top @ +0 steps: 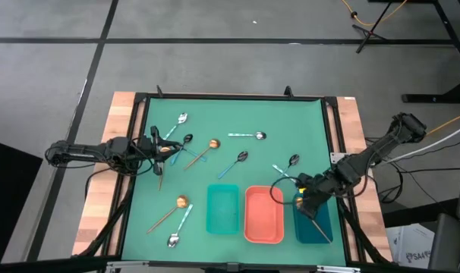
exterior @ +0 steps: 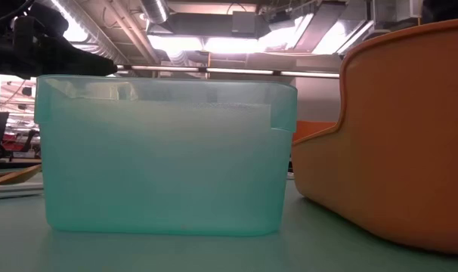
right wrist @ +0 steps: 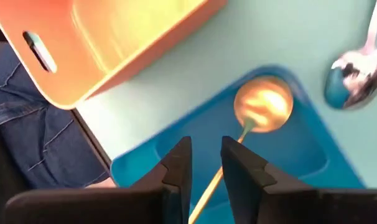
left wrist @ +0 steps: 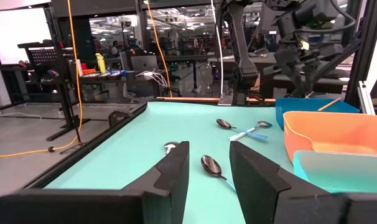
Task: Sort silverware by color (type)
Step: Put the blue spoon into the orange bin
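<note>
The right gripper [right wrist: 205, 163] hangs over the dark blue tray [right wrist: 300, 149] at the near right edge of the table, its fingers parted and empty above the thin brown handle of a gold spoon [right wrist: 263, 106]. The spoon's bowl lies inside the tray, near the tray's far end. Risk: if the fingers catch the handle, the spoon may tip out or come to rest bridging the wall. A silver-bowled spoon [right wrist: 356, 68] lies on the mat just beside the tray's far end; a lateral sweep on retreat could knock it.

The coral tray [top: 263, 214] and the teal tray [top: 222, 208] stand beside the blue one; both look empty, though this is a judgement from above.

Farther off, the left gripper [left wrist: 208, 171] rests well above the mat at the left side, fingers apart and empty. A dark spoon [left wrist: 211, 166] lies between its fingers' line of sight. Other spoons [top: 242, 157] lie scattered across the mat [top: 237, 114], some close together; a grasp there risks taking two at once.
</note>
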